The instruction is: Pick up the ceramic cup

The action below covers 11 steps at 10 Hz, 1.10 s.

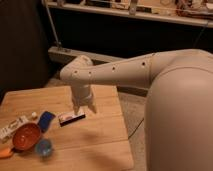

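Observation:
The ceramic cup (44, 147) is small, round and light blue. It stands on the wooden table (100, 135) near the front left, just right of the orange bowl (26, 136). My gripper (84, 108) hangs from the white arm over the middle of the table, pointing down. It is to the right of the cup and farther back, well apart from it, just above a small flat dark and white object (71, 118).
A flat dark-blue piece (46, 120) lies behind the bowl. A white tube-like pack (15, 126) lies at the left edge, and an orange item (5, 153) at the front left corner. Dark shelving stands behind the table; the floor is to the right.

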{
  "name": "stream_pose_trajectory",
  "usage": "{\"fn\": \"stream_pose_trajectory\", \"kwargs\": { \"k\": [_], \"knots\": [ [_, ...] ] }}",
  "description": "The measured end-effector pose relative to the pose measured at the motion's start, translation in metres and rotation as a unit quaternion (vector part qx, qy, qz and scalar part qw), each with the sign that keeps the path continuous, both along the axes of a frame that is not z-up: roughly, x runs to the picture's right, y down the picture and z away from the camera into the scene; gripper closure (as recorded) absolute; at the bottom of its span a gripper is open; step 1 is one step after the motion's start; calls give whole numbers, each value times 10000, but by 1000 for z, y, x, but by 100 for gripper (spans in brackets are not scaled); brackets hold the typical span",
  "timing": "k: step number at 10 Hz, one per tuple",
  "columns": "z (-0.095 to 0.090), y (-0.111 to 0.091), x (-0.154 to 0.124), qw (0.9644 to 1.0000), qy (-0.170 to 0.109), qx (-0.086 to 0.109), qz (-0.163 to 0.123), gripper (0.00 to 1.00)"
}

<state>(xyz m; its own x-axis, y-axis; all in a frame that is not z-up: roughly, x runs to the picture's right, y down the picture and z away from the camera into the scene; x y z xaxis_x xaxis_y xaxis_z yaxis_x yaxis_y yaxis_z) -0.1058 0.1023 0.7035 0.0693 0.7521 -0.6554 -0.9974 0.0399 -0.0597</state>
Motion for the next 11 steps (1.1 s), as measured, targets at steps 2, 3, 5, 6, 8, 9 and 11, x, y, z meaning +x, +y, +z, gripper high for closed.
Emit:
{"fn": "stream_pose_trajectory", "kwargs": {
  "k": [2,3,5,6,8,9,11],
  "knots": [
    [0,0,0,10000,-1,2,0,35],
    [0,0,0,10000,-1,3,0,35],
    [0,0,0,10000,0,2,0,35],
    [0,0,0,10000,0,2,0,35],
    [-4,3,-4,10000,-71,-31,-45,35],
    [-9,7,-9,9998,-149,-33,-134,35],
    [-26,19,-33,9980,-504,-37,-376,35]
  ]
}}
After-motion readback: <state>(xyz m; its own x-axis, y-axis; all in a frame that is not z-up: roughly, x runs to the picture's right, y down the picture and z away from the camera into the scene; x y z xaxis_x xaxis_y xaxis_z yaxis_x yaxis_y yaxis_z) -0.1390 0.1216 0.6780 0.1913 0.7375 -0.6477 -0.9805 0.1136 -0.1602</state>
